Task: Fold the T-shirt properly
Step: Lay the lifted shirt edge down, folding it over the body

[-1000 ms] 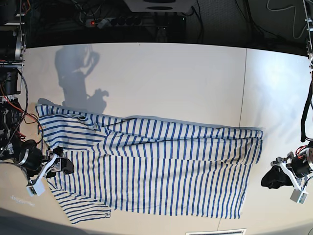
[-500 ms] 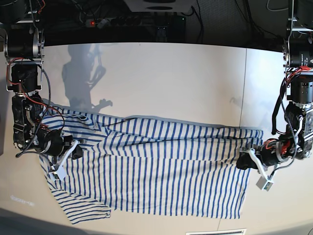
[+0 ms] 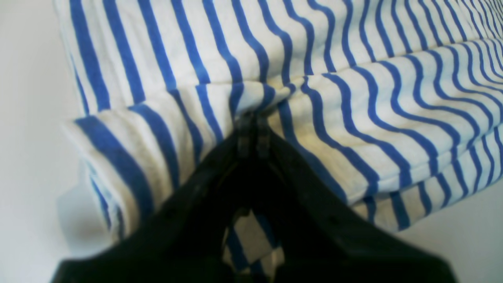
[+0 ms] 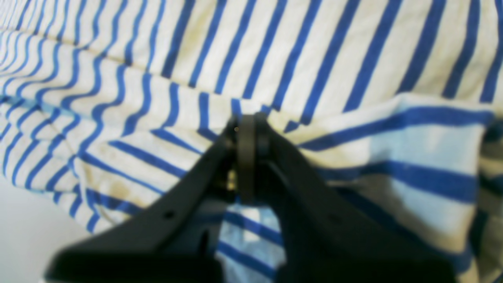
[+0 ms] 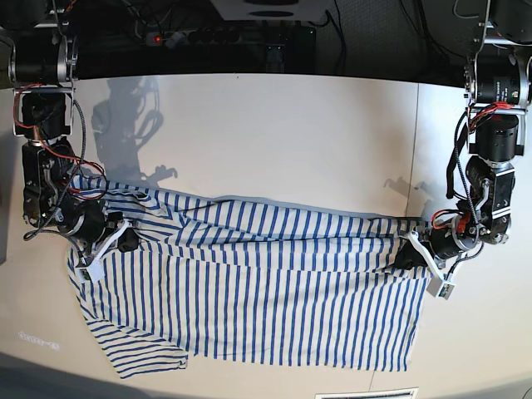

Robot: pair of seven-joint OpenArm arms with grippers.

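Note:
The T-shirt, white with blue stripes, lies spread across the table's near half, one sleeve at the lower left. My left gripper is at the shirt's right edge. In the left wrist view, that gripper is shut on a bunched fold of the striped fabric. My right gripper is at the shirt's left side near the collar end. The right wrist view shows it shut on a pinched ridge of the cloth. Both held edges are drawn slightly inward.
The shirt rests on a pale table with a seam running down its right part. A power strip and cables lie behind the far edge. Both arm columns stand at the table's left and right sides.
Both arms have swung in from the table's sides onto the shirt's edges. Both grippers have shut on the fabric, and the right hem and left shoulder are drawn inward.

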